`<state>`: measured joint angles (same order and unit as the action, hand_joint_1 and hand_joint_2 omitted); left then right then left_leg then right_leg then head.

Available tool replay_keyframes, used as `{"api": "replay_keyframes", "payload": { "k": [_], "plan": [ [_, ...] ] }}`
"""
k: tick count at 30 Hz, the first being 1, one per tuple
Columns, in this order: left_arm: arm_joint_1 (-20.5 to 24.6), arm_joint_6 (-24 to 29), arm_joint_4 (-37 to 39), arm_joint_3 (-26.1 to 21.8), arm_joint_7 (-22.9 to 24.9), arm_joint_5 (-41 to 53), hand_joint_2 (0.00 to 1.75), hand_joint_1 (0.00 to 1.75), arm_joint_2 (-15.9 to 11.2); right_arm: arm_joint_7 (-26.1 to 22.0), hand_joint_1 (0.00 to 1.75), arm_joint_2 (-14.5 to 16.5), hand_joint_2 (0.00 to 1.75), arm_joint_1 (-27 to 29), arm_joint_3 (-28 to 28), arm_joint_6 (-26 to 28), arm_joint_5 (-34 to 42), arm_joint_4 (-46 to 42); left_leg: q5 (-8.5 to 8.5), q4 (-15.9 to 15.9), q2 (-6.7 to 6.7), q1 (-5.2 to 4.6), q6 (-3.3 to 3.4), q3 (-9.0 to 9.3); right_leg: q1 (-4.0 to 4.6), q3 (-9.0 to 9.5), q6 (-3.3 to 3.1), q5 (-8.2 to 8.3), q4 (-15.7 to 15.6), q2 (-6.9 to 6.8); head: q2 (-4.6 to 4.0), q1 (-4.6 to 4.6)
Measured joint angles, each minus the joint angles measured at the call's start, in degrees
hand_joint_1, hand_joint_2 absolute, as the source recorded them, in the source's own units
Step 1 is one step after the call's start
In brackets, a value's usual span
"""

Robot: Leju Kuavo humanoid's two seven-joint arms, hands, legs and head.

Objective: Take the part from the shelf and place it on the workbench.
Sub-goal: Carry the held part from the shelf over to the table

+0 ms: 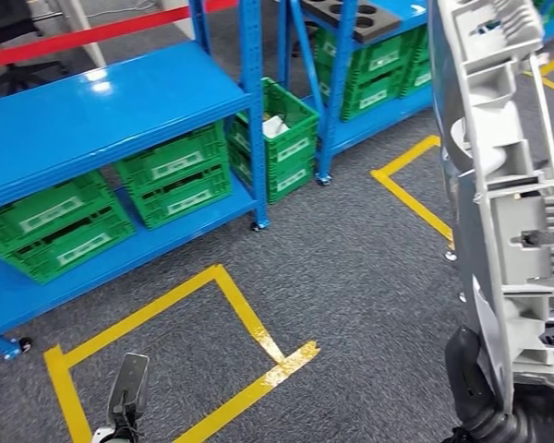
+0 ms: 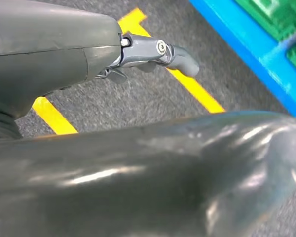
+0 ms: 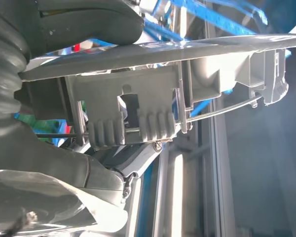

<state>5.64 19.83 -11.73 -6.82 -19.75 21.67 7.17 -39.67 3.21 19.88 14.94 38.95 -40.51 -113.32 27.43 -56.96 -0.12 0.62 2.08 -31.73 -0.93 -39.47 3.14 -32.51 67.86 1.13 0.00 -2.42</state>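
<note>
Head view: green crates [image 1: 173,175] under blue shelf [image 1: 100,115]

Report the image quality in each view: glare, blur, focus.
Head view: sharp, with a white glare patch on the blue shelf; the grey part is close and slightly soft. Left wrist view: the foreground is a blurred, shiny grey mass; the left robot hand and yellow floor tape are clearer. Right wrist view: the part is backlit, the background hazy.

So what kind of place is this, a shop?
More likely a warehouse or factory floor: blue steel shelving holding green plastic crates, and yellow tape marking zones on the grey carpet.
</note>
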Motion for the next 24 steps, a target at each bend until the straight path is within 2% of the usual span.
{"api": "replay_keyframes", "payload": {
  "k": [1, 2, 3, 4, 5, 7, 8, 10, 11, 12, 13, 14, 15, 16, 17, 18, 19, 20, 21, 22, 23, 24],
  "plan": [
    [-0.23, -0.04, 0.01, -0.01, -0.02, -0.03, 0.0, 0.0, -0.07, 0.0, 1.75, 0.0, 1.75, -0.04, 0.09, 0.0, 0.13, 0.01, 0.0, -0.02, 0.89, -0.02, -0.01, -0.03, -0.09, -1.44, 0.27, -1.26, 3.39, -0.5, 0.0, -0.02],
    [-0.4, -0.04, 0.01, -0.01, -0.06, -0.07, 0.0, 0.0, -0.15, 0.0, 1.75, 0.0, 1.75, -0.04, 0.22, 0.0, 0.21, 0.01, 0.01, -0.04, 1.77, -0.04, -0.02, -0.04, -0.18, -2.15, 0.49, -1.59, 5.29, -0.75, 0.0, -0.02],
    [-0.49, -0.04, 0.01, -0.02, -0.14, -0.1, 0.0, 0.0, -0.21, 0.01, 1.75, 0.0, 1.75, -0.04, 0.37, -0.01, 0.28, 0.01, 0.02, -0.06, 2.62, -0.04, -0.04, -0.04, -0.25, -1.79, 0.63, -0.89, 5.04, -0.97, 0.0, -0.02],
    [-0.53, -0.03, 0.01, -0.02, -0.25, -0.11, 0.0, 0.0, -0.25, 0.03, 1.75, 0.0, 1.75, -0.07, 0.52, -0.01, 0.33, 0.01, 0.06, -0.09, 3.39, -0.04, -0.11, -0.01, -0.3, -0.2, 0.68, 0.7, 2.42, -1.37, 0.0, -0.02],
    [-0.54, -0.03, 0.01, -0.02, -0.39, -0.13, 0.0, 0.0, -0.26, 0.07, 1.75, 0.0, 1.75, -0.09, 0.67, -0.01, 0.36, 0.01, 0.14, -0.15, 4.11, -0.05, -0.25, 0.05, -0.29, 2.19, 0.65, 2.48, -1.72, -2.27, 0.0, -0.03],
    [-0.63, -0.03, 0.01, -0.02, -0.64, -0.13, 0.0, 0.0, -0.27, 0.2, 1.75, 0.0, 1.75, -0.22, 0.87, 0.0, 0.38, 0.02, 0.35, -0.44, 5.24, -0.36, -0.77, 0.03, 0.08, 6.2, 0.02, 4.46, -8.61, -4.16, 0.0, -0.02],
    [-0.72, -0.05, 0.01, -0.02, -0.71, -0.09, 0.0, 0.0, -0.27, 0.26, 1.75, 0.0, 1.75, -0.24, 0.96, 0.0, 0.39, 0.03, 0.38, -0.58, 5.7, -0.53, -1.04, 0.01, 0.26, 6.98, -0.44, 4.62, -10.07, -4.61, 0.0, -0.01],
    [-0.85, -0.15, 0.01, -0.02, -0.75, 0.1, 0.0, 0.0, -0.24, 0.36, 1.75, 0.0, 1.75, -0.09, 1.05, 0.0, 0.4, 0.03, 0.32, -0.67, 6.67, -0.64, -1.55, 0.02, 0.42, 6.74, -1.43, 4.73, -10.23, -3.72, 0.0, 0.02],
    [-0.84, -0.21, 0.01, -0.02, -0.73, 0.26, 0.0, 0.0, -0.21, 0.39, 1.75, 0.0, 1.75, 0.06, 1.07, 0.0, 0.4, 0.02, 0.56, -0.83, 6.41, -0.54, -1.86, 0.01, 0.35, 6.62, -1.82, 4.92, -10.3, -3.17, 0.0, 0.02],
    [-0.8, -0.28, 0.01, -0.01, -0.71, 0.4, 0.0, 0.0, -0.19, 0.41, 1.75, 0.0, 1.75, 0.15, 1.09, 0.0, 0.42, 0.02, 1.32, -1.56, 5.4, -0.38, -2.15, -0.22, 0.25, 6.54, -2.22, 5.13, -10.4, -2.63, 0.0, 0.04],
    [-0.78, -0.35, 0.01, -0.01, -0.69, 0.52, 0.0, 0.0, -0.19, 0.42, 1.75, 0.01, 1.75, 0.18, 1.12, 0.0, 0.46, 0.01, 2.78, -3.38, 3.95, -0.25, -2.39, -0.88, 0.12, 6.49, -2.59, 5.34, -10.53, -2.1, 0.0, 0.1],
    [-0.84, -0.46, 0.01, 0.0, -0.67, 0.65, 0.0, 0.0, -0.19, 0.43, 1.75, 0.01, 1.75, 0.19, 1.15, 0.0, 0.56, 0.02, 4.77, -6.42, 2.29, -0.12, -2.53, -2.02, 0.03, 6.44, -2.87, 5.5, -10.59, -1.54, 0.0, 0.17],
    [-0.95, -0.6, 0.01, 0.01, -0.66, 0.79, 0.0, 0.0, -0.19, 0.43, 1.75, 0.02, 1.75, 0.18, 1.18, 0.0, 0.69, 0.02, 6.89, -10.28, 1.25, -0.09, -2.55, -3.5, 0.05, 6.34, -3.06, 5.61, -10.58, -0.88, 0.0, 0.21],
    [-1.04, -0.73, 0.01, 0.02, -0.67, 0.93, 0.0, 0.0, -0.2, 0.42, 1.75, 0.02, 1.75, 0.21, 1.19, 0.0, 0.84, 0.03, 8.53, -13.96, 0.84, -0.09, -2.54, -4.92, 0.1, 6.25, -3.19, 5.69, -10.55, -0.14, 0.0, 0.23],
    [-1.04, -0.86, 0.01, 0.02, -0.68, 1.1, 0.0, 0.0, -0.17, 0.37, 1.75, 0.02, 1.75, 0.29, 1.16, 0.0, 1.03, 0.03, 9.17, -16.29, 0.71, -0.09, -2.49, -5.76, 0.15, 6.16, -3.25, 5.76, -10.49, 0.68, 0.0, 0.22],
    [-0.92, -0.97, 0.01, 0.03, -0.69, 1.27, 0.0, 0.0, -0.11, 0.31, 1.75, 0.01, 1.75, 0.39, 1.13, -0.01, 1.23, 0.03, 8.7, -16.62, 0.65, -0.09, -2.4, -5.74, 0.19, 6.08, -3.26, 5.82, -10.39, 1.53, 0.0, 0.23],
    [-0.66, -1.03, 0.01, 0.04, -0.7, 1.46, 0.0, 0.0, -0.02, 0.24, 1.75, 0.01, 1.75, 0.5, 1.08, -0.01, 1.5, 0.03, 7.15, -14.7, 0.48, -0.08, -2.25, -4.7, 0.21, 6.04, -3.22, 5.87, -10.26, 2.41, 0.0, 0.23],
    [-0.31, -1.07, 0.0, 0.04, -0.7, 1.62, 0.0, 0.0, 0.08, 0.19, 1.75, 0.0, 1.75, 0.6, 1.02, -0.01, 1.77, 0.02, 4.98, -11.13, -0.24, -0.05, -2.03, -2.93, 0.2, 6.01, -3.15, 5.91, -10.11, 3.27, 0.0, 0.24],
    [0.07, -1.08, -0.01, 0.05, -0.7, 1.76, 0.0, 0.0, 0.16, 0.15, 1.75, 0.0, 1.75, 0.64, 0.97, -0.01, 1.99, 0.01, 3.35, -7.45, -1.62, 0.02, -1.78, -1.12, 0.24, 5.92, -3.01, 5.96, -9.96, 4.04, 0.0, 0.21],
    [0.42, -1.08, -0.01, 0.05, -0.7, 1.85, 0.0, 0.0, 0.23, 0.12, 1.75, 0.0, 1.75, 0.61, 0.92, -0.01, 2.15, -0.01, 2.28, -4.2, -2.93, 0.13, -1.62, 0.35, 0.24, 5.72, -2.82, 6.03, -9.74, 4.82, 0.0, 0.2],
    [0.7, -1.1, -0.01, 0.05, -0.69, 1.87, 0.0, 0.0, 0.28, 0.08, 1.75, 0.0, 1.75, 0.57, 0.87, -0.01, 2.23, -0.04, 1.93, -2.28, -3.95, 0.15, -1.53, 1.17, 0.17, 5.37, -2.52, 6.17, -9.58, 5.53, 0.0, 0.18],
    [0.91, -1.13, -0.01, 0.05, -0.69, 1.89, 0.0, 0.0, 0.35, 0.04, 1.75, 0.0, 1.75, 0.57, 0.84, -0.01, 2.26, -0.06, 2.15, -1.65, -4.3, 0.11, -1.5, 1.36, 0.05, 4.97, -2.14, 6.38, -9.51, 6.19, 0.0, 0.17]
  ]
}}
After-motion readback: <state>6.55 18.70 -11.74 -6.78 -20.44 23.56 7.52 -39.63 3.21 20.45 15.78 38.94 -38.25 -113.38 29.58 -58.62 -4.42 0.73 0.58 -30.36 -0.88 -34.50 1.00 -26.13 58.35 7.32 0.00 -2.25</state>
